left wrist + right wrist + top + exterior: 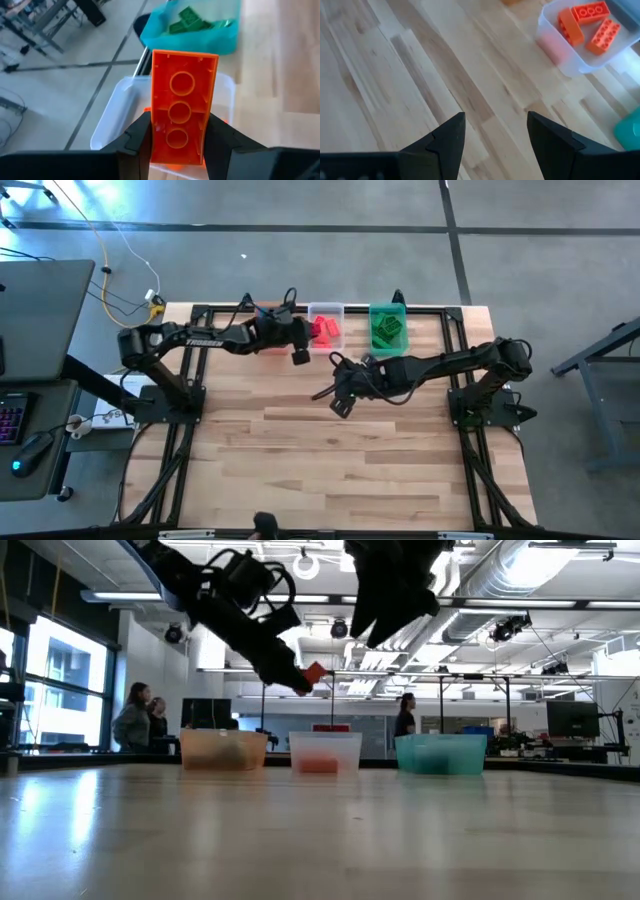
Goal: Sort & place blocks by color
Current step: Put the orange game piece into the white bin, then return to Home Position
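Observation:
My left gripper (pixel 177 132) is shut on a red block (pixel 182 105) and hangs over the near left corner of the clear bin (pixel 325 311), which holds several red blocks (pixel 326 331). In the low view the block (pixel 314 673) shows high above the bins. The green bin (pixel 388 309) to the right holds green blocks (pixel 187 22). My right gripper (pixel 495 130) (pixel 340 402) stands open over bare table, nearer the front than the bins, with nothing between its fingers. My left gripper pinches the red block's two long sides (pixel 156 135) between its two fingers (pixel 142 132), at the block's end nearest the wrist. The fingers slant down from the table's left and lie along the block, which juts out past them. Its hollow underside faces the wrist camera, and it is lifted clear.
An orange bin (pixel 222 750) stands left of the clear bin (pixel 325 752) and the green bin (pixel 440 753) in a row at the table's far edge. The near half of the wooden table (pixel 340 470) is bare. People stand in the room beyond.

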`<state>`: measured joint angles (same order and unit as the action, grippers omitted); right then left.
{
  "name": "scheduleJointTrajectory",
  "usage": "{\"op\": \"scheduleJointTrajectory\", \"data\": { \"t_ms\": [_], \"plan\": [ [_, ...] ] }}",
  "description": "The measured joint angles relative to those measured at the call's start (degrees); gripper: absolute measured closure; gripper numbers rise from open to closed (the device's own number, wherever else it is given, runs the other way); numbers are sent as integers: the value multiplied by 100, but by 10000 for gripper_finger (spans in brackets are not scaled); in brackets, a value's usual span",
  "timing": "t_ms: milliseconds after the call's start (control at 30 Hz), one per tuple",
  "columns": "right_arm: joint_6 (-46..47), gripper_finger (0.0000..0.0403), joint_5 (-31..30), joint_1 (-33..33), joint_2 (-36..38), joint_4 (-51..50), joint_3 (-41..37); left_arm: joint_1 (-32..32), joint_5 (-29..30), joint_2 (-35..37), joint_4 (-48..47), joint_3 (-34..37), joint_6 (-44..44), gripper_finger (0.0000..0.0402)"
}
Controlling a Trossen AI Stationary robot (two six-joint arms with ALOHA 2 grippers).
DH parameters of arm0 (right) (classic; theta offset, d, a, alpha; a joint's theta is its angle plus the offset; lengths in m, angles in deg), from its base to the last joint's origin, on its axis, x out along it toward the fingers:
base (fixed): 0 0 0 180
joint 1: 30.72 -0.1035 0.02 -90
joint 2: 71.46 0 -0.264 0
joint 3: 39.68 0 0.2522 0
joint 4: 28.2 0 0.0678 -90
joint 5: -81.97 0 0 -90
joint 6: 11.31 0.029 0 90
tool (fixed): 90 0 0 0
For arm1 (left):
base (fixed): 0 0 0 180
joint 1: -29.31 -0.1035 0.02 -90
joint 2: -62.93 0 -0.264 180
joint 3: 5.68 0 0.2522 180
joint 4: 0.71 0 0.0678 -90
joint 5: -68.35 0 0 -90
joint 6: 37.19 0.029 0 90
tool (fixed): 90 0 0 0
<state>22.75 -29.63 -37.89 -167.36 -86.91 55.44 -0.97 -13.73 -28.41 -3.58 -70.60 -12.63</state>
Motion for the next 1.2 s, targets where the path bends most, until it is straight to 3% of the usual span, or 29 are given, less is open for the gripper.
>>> {"op": "scheduleJointTrajectory", "data": {
  "t_ms": [400,567,1200],
  "plan": [
    [-258,203,-151,-1,0,577,0,-350,-347,-979,-501,-1059,-57,295],
    [-258,203,-147,-1,0,568,0,-435,-556,-1237,-515,-1305,-151,267],
    [-302,203,-74,-1,0,540,0,-429,-380,-1254,-952,-1486,-738,196]
  ]
}}
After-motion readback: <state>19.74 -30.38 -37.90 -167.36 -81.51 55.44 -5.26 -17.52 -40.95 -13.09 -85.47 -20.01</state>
